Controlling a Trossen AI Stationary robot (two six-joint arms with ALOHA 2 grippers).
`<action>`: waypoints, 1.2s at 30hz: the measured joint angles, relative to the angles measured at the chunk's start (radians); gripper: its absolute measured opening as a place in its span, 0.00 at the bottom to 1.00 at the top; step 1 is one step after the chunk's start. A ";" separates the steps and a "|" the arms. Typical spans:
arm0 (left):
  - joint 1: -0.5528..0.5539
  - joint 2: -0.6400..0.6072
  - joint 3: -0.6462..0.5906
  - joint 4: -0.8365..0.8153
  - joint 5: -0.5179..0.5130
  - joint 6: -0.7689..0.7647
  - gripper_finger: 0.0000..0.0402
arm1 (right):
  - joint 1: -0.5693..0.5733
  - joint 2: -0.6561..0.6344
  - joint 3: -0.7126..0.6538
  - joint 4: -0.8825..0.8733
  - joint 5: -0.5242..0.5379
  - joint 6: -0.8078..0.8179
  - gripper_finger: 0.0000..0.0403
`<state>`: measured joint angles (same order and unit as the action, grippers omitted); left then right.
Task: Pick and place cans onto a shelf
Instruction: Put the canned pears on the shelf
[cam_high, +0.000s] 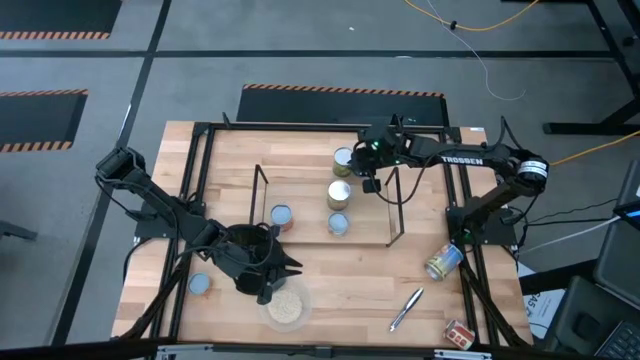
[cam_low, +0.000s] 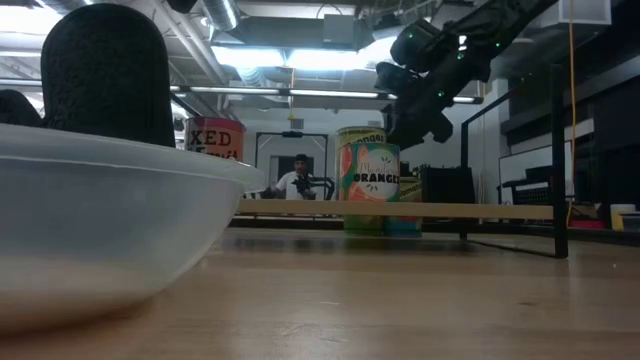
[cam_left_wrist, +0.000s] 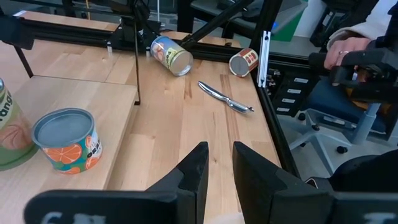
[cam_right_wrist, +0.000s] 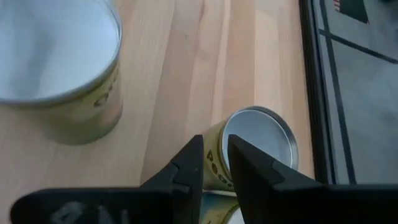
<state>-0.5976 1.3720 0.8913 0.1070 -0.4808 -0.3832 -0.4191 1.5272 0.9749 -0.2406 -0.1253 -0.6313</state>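
Note:
The shelf (cam_high: 370, 225) stands mid-table. A row of three cans (cam_high: 340, 193) runs front to back at it, and another can (cam_high: 282, 217) stands left of them. One can (cam_high: 200, 284) stands at the near left. Two lie on their sides at the right (cam_high: 443, 262) (cam_high: 460, 333). My right gripper (cam_high: 370, 186) hangs just above the row's far can (cam_right_wrist: 261, 140), fingers slightly apart with nothing between them (cam_right_wrist: 215, 146). My left gripper (cam_high: 268, 292) hovers over the bowl, open by a narrow gap and empty (cam_left_wrist: 221, 155).
A clear bowl of pale grains (cam_high: 285, 305) sits under my left gripper near the front edge. A silver pen (cam_high: 405, 308) lies at the near right. Black frame rails (cam_high: 465, 250) border the tabletop. A person's hand (cam_left_wrist: 348, 50) shows beyond the table's front edge.

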 joint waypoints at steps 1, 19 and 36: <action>0.000 0.000 0.000 0.000 0.000 0.000 0.17 | 0.000 0.006 0.000 0.011 0.000 -0.002 0.20; 0.000 0.000 0.000 0.008 0.000 -0.007 0.17 | -0.034 0.121 0.002 0.074 0.001 -0.003 0.20; 0.000 0.000 0.000 0.008 0.000 -0.007 0.17 | -0.034 0.121 0.003 0.070 -0.001 -0.002 0.03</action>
<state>-0.5980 1.3720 0.8913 0.1146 -0.4812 -0.3901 -0.4530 1.6485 0.9775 -0.1711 -0.1265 -0.6334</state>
